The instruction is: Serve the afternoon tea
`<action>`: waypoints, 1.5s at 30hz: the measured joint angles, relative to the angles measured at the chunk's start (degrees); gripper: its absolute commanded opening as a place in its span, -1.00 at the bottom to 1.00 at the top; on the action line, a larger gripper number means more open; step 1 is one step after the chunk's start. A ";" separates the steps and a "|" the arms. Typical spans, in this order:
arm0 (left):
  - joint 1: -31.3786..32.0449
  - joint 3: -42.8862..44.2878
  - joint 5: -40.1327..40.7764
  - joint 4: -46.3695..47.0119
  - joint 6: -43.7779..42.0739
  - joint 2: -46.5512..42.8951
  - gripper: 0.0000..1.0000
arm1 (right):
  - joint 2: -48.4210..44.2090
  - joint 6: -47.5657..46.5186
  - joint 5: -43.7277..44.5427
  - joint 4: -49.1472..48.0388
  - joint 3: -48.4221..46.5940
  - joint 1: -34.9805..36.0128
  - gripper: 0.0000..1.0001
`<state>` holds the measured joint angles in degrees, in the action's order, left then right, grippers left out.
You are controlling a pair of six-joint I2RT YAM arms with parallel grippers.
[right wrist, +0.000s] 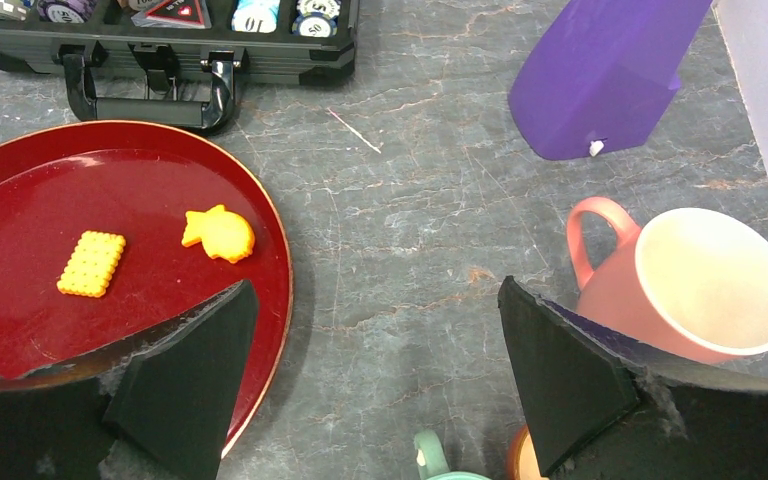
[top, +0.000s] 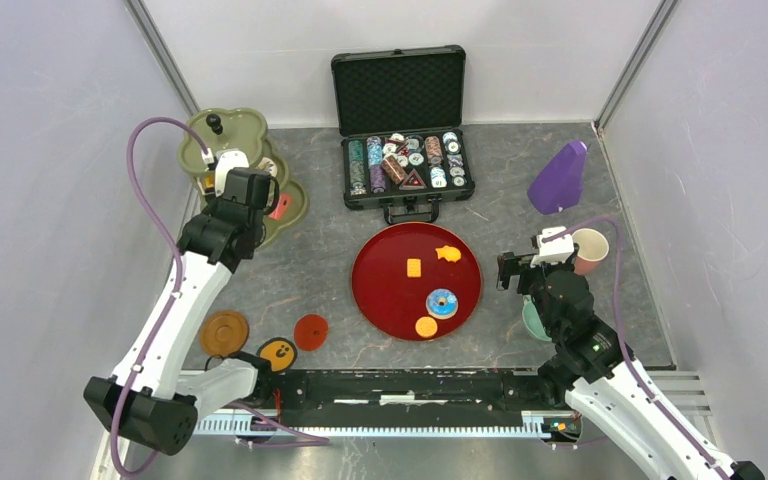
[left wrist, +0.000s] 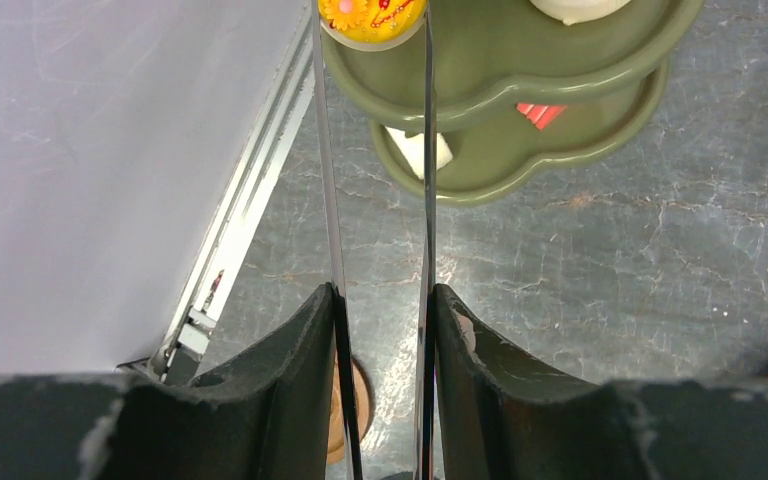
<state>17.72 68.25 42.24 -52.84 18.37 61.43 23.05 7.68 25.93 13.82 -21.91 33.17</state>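
Observation:
The olive-green three-tier stand (top: 245, 125) is at the back left. My left gripper (left wrist: 382, 295) is shut on thin metal tongs (left wrist: 332, 200), whose tips hold a yellow donut (left wrist: 372, 15) at the edge of a stand tier (left wrist: 520, 70). A red cake slice (left wrist: 540, 113) and a white piece (left wrist: 410, 150) lie on the tier below. My right gripper (right wrist: 375, 300) hangs open over bare table between the dark-red tray (right wrist: 20, 330) and the pink cup (right wrist: 695, 285). A teal cup (right wrist: 440, 465) and an orange cup (right wrist: 522, 460) peek in under it.
The tray (top: 380, 290) carries a blue donut (top: 442, 303) and three orange biscuits (top: 414, 267). An open chip case (top: 405, 150) stands at the back and a purple object (top: 558, 177) at the back right. Three saucers (top: 224, 332) lie at the front left.

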 measured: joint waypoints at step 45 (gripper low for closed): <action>-8.02 -4.31 -4.92 17.59 -2.21 8.85 0.23 | 1.42 -0.02 -0.42 0.00 0.00 0.02 0.96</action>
<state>9.69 63.94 37.32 -35.24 16.16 70.28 24.47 7.66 25.52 13.82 -21.91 33.19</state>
